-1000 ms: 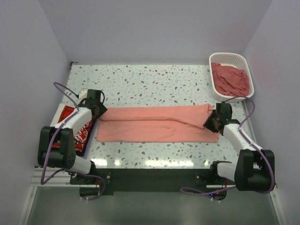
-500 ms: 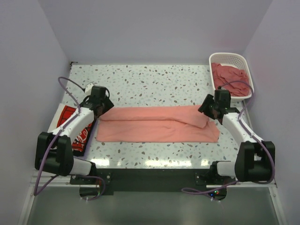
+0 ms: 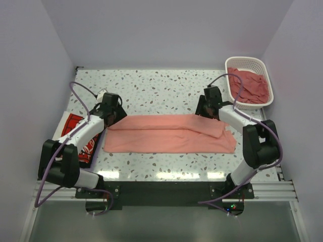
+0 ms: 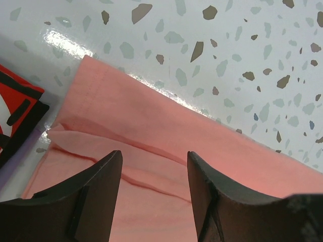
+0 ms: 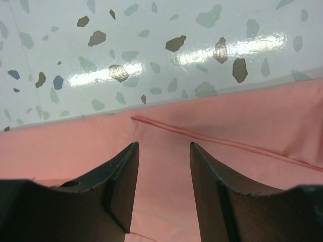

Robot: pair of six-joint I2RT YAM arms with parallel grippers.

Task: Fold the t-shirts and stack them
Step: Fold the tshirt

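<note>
Left hand (image 4: 154, 157) and right hand (image 5: 164, 147) are open and empty; the shirt (image 3: 166, 133) lies just under both.

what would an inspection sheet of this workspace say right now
surface: speckled table, glossy
job's things: salmon t-shirt folded into a long strip mid-table; printed red-and-white t-shirt at the left edge; more pink t-shirts in the basket
clutter: white basket, far right corner
grippers: left gripper open over the strip's left end; right gripper open over its far edge, right side; nothing held
cables: purple cables looping off both arms
surroundings: plain pale walls on three sides
</note>
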